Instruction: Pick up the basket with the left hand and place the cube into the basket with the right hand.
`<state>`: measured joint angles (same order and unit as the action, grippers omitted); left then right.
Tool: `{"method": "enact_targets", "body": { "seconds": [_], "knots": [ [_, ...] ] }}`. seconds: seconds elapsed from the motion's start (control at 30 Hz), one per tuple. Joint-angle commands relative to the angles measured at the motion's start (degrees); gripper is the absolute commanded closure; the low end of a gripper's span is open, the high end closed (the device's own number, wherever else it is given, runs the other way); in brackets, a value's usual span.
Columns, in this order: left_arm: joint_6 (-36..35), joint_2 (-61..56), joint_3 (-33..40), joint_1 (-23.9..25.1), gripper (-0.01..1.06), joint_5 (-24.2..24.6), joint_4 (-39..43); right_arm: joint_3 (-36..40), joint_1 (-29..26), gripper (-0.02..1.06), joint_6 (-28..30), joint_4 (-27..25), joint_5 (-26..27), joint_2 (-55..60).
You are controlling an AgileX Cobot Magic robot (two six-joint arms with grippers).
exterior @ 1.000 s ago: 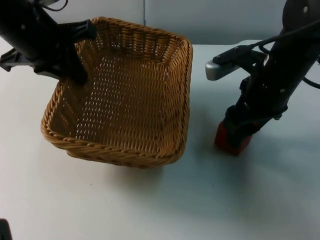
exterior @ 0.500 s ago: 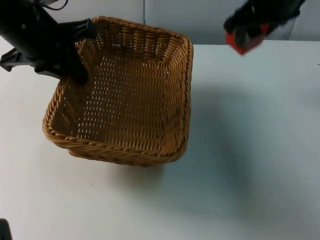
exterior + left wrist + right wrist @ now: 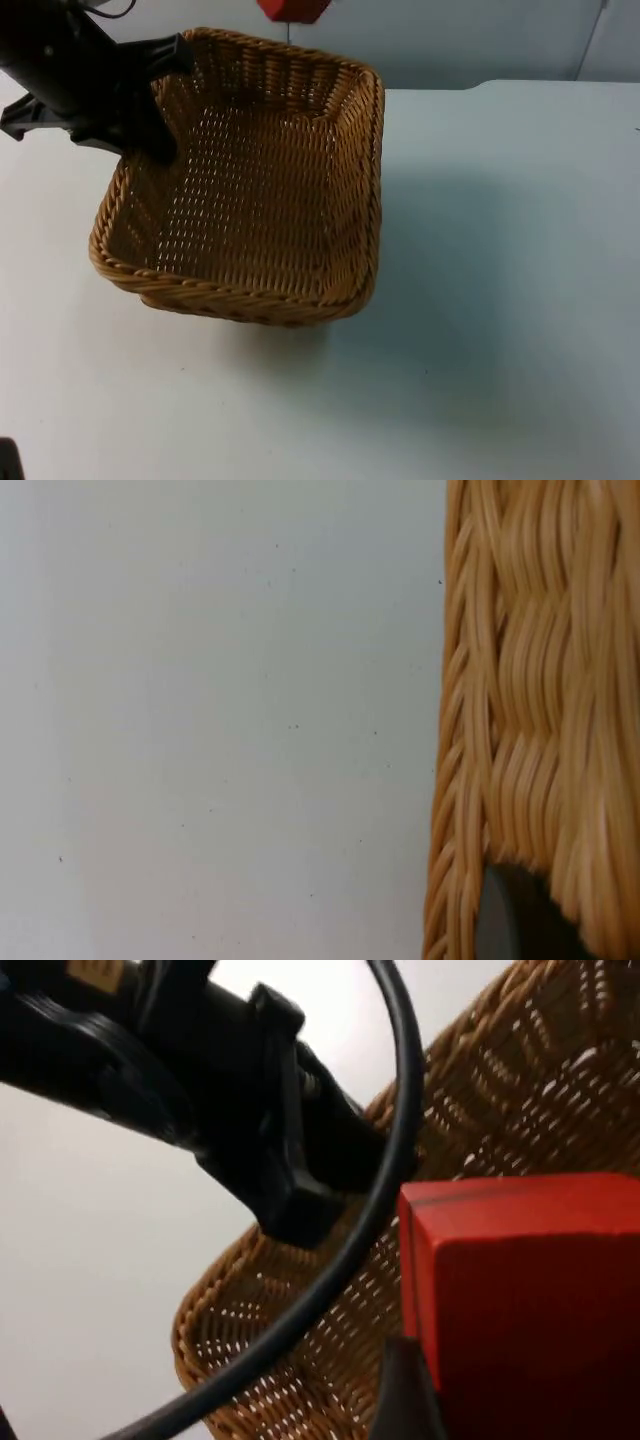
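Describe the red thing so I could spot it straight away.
Start at the big wicker basket, held at its rim by the left gripper. Above its far edge hangs a red cube, gripped by the right gripper. It is the scene's one red, smooth-sided thing.

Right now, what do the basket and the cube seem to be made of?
Basket: woven wicker or rattan, tan with a slight sheen; interlaced strands show. Cube: smooth, matte red, maybe plastic or painted wood; it has flat faces and a dark seam line.

The left gripper (image 3: 160,100) is closed tight on the basket (image 3: 250,190) rim, holding it up off the surface. The right gripper (image 3: 520,1360) squeezes the red cube (image 3: 525,1290) up high.
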<state>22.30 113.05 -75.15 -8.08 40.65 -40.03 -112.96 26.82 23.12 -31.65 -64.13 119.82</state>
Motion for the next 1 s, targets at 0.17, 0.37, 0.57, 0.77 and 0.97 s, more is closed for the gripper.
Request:
{"method": "enact_targets", "body": {
  "seconds": [0.17, 0.37, 0.57, 0.77, 0.97],
  "knots": [
    [-0.26, -0.77, -0.08, -0.05, 1.05, -3.09, -1.61, 0.18, 1.02, 1.01, -3.48, 3.36, -1.05, 8.28],
    [-0.26, -0.77, -0.08, -0.05, 1.05, -4.92, -1.61, 0.18, 1.02, 0.81, -3.48, 3.36, 1.3, 11.75],
    [-0.26, -0.77, -0.08, -0.05, 1.05, -4.36, -1.61, 0.18, 1.02, 0.31, -8.28, 4.46, 6.8, 12.77],
    [-0.26, -0.77, -0.08, -0.05, 1.05, -2.33, -1.61, -5.25, -0.24, 0.51, -9.37, 9.8, 8.32, 12.77],
    [-0.26, -0.77, -0.08, -0.05, 1.05, -1.59, -1.48, -23.53, -5.4, 1.04, -16.93, 17.52, 5.96, 11.43]
  ]
}}
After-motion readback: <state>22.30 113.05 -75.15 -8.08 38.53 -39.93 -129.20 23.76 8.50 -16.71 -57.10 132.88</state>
